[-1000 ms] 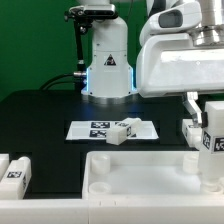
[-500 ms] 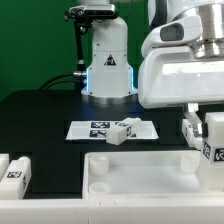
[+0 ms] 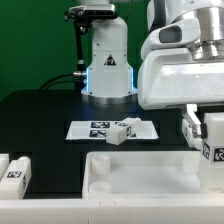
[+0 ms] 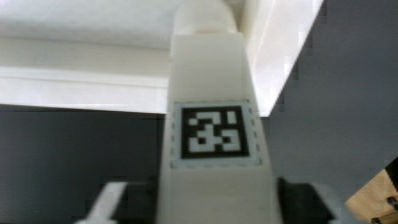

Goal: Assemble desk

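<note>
The white rimmed tabletop point(image 3: 140, 170) lies at the front of the exterior view, with a corner socket point(image 3: 100, 185) showing. My gripper point(image 3: 213, 150) is at the exterior view's right, shut on a white block leg point(image 3: 214, 138) with a tag, held upright over the tabletop's right part. In the wrist view the leg point(image 4: 210, 120) fills the middle between my fingers point(image 4: 111, 200), its tag facing the camera. Another leg point(image 3: 122, 131) lies on the marker board point(image 3: 100, 129). Two more legs point(image 3: 12, 172) lie at the front left.
The robot base point(image 3: 106, 60) stands at the back centre on the black table point(image 3: 40, 120). A cable runs along the back left. A further white part point(image 3: 190, 131) sits at the right, behind the held leg.
The arm and held leg shifted slightly between one second ago and half a second ago; since then the arm has shifted slightly again.
</note>
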Controlling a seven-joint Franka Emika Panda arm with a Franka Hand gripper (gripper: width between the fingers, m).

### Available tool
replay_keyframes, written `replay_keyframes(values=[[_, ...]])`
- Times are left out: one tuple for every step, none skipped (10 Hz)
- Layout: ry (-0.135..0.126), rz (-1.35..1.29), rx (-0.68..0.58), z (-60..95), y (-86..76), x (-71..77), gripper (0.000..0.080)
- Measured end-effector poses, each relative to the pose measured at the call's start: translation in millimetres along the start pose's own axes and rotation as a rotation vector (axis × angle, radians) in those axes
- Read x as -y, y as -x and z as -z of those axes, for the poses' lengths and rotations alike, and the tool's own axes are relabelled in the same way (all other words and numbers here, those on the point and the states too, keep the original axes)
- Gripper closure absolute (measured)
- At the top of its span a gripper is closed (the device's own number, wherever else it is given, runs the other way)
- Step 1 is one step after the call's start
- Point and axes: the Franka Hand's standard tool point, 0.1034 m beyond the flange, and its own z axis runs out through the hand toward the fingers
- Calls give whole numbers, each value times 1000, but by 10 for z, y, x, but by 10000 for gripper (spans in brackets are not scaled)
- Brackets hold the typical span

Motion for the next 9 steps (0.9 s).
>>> replay_keyframes(values=[[-3,1,29,5,-8,-10,354],[-4,-4,39,53,-92,-68,228],[-9,-17,76,50,-129,-75,228],[-22,-25,166,31,-143,-29,166],[-31,-27,234,14,-175,-12,154],[-35,-32,289,-9,-175,-19,154],[-40,-42,362,-16,-120,7,151],[-45,-47,434,2,-94,26,151],[-45,-51,433,-6,-133,22,151]])
